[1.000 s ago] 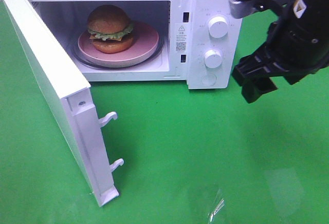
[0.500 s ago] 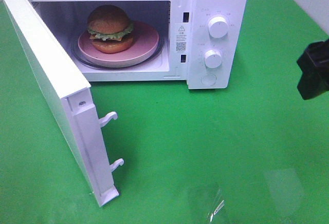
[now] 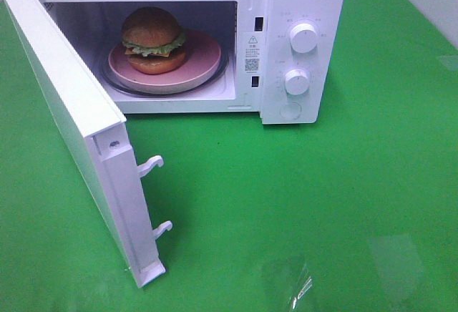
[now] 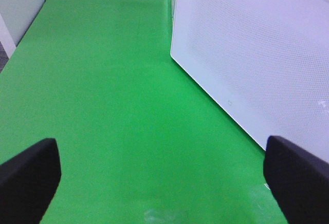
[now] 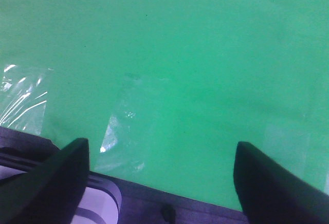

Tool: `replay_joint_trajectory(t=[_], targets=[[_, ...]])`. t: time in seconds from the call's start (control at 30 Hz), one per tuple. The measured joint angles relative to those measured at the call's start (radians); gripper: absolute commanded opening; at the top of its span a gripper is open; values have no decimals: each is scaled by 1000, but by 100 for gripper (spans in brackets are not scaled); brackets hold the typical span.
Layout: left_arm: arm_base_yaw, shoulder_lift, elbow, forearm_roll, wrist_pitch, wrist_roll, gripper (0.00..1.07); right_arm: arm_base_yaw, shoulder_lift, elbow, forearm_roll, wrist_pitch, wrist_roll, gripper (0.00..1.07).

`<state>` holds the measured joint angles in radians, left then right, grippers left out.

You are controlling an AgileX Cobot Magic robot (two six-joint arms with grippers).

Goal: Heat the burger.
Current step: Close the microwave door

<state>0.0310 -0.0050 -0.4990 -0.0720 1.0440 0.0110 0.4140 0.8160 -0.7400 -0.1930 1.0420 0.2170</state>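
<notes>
Burger (image 3: 152,40) sits inside the open microwave (image 3: 300,4), bun up, on the pink plate (image 3: 204,58), offset toward the plate's 9 o'clock edge. Microwave stands at 12 o'clock of the green tabletop (image 3: 322,205). Its door (image 3: 64,111) is swung wide, free edge pointing approx 5 o'clock. Upper knob (image 3: 304,39) and lower knob (image 3: 296,81) are on the front panel. Left end effector (image 4: 163,175): released, fingers wide apart, holding nothing, near the door's outer face. Right end effector (image 5: 164,180): released too, holding nothing, over tabletop w/ a clear tape patch (image 5: 126,126).
</notes>
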Motion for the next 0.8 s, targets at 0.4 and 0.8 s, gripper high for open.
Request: replay_joint_trajectory(t=[0.4, 0.8], targets=[[0, 0, 0, 0, 0, 0, 100, -3, -315, 112, 0, -2, 0, 74], [0, 0, 0, 0, 0, 0, 100, -176, -636, 213, 3, -56, -1, 74]])
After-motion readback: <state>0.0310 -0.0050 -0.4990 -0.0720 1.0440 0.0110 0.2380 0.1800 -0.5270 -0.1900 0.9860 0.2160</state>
